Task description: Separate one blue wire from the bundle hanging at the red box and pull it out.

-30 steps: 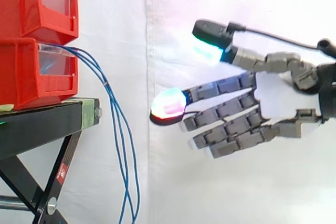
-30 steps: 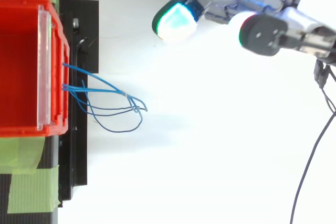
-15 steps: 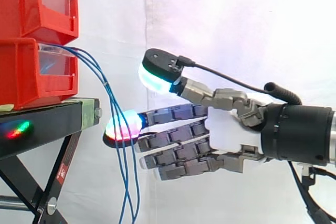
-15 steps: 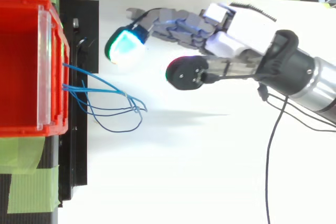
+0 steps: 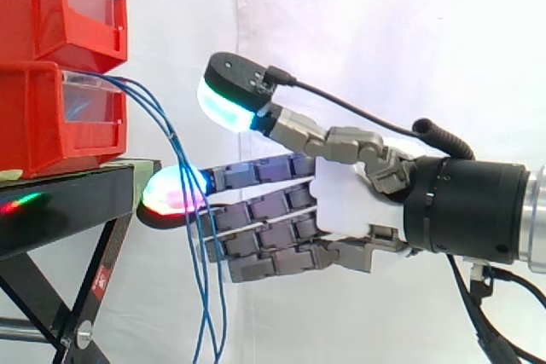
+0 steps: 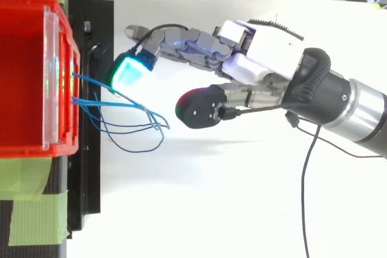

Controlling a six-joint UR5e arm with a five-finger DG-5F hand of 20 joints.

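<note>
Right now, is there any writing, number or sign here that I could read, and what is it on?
No text here can be read.
Red sticker on a leg of the stand: a pale mark inside, too small to read.
Red bins, green tape, hand: no writing seen.

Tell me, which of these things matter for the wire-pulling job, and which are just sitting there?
In the job: blue wires, lower red box, hand, partly open with its fingers a little bent.
Just there: upper red bin, black stand, green tape, white curtain.
</note>
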